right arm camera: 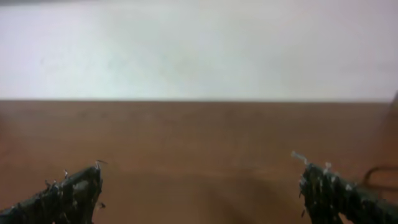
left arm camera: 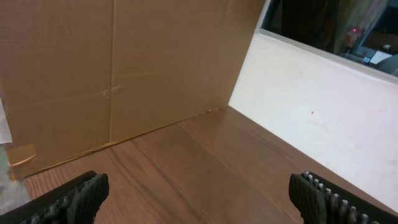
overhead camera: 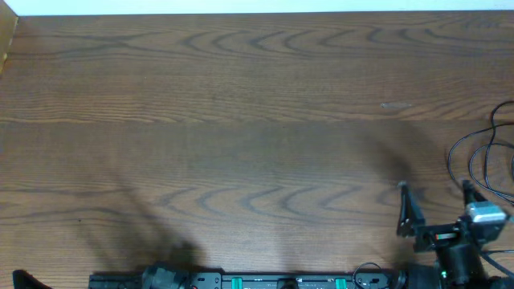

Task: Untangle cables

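Observation:
Thin black cables (overhead camera: 479, 151) loop on the wooden table at the far right edge, partly cut off by the frame. No white cord shows. My right gripper (overhead camera: 435, 189) is open and empty at the front right, just left of and nearer than the cable loops. In the right wrist view its fingers (right arm camera: 200, 169) are spread over bare wood, and a dark cable piece (right arm camera: 380, 170) shows at the right edge. My left gripper (left arm camera: 199, 184) is open and empty over bare wood; in the overhead view only a dark tip (overhead camera: 22, 279) shows at the front left corner.
A cardboard wall (left arm camera: 112, 81) stands at the table's left side, also showing in the overhead view (overhead camera: 6, 40). A white wall (left arm camera: 311, 112) runs along the far edge. The arm base rail (overhead camera: 265, 281) lies along the front edge.

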You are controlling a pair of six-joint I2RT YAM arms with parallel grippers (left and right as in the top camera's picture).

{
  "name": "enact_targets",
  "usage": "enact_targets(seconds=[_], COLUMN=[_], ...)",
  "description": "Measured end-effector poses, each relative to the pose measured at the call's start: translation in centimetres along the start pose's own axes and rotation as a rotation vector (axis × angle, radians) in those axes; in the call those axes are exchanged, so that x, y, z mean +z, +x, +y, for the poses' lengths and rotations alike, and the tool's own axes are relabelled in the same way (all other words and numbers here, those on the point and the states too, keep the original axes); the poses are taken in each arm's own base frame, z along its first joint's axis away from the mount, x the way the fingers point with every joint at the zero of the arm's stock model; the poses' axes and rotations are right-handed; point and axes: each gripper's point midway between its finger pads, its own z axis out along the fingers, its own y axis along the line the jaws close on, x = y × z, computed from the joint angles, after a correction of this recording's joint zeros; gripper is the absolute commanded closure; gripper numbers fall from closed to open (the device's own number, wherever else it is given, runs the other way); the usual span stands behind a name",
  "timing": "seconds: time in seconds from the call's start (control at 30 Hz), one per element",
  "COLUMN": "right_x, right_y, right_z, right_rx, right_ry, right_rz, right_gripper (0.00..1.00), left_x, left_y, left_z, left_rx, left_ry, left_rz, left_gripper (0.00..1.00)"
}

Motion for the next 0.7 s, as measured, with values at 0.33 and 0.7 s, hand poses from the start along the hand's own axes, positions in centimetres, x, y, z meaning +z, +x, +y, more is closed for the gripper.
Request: enact_targets(seconds=[0.33, 0.7], right_x=[3.0, 5.0], right_y=[-1.6, -1.0], right_z=[-1.4, 1.5], right_rx=[-0.047, -0.112], right_ry=[0.026, -0.171], right_rz=[-0.195, -0.419], right_gripper=[0.01, 0.01], left_x=[0.0, 0.0], left_y=[0.0, 0.0], left_z=[0.0, 0.0], left_rx=[0.000, 0.001], left_ry=[0.000, 0.000], left_rz=[0.000, 0.001], left_gripper=[0.02, 0.02])
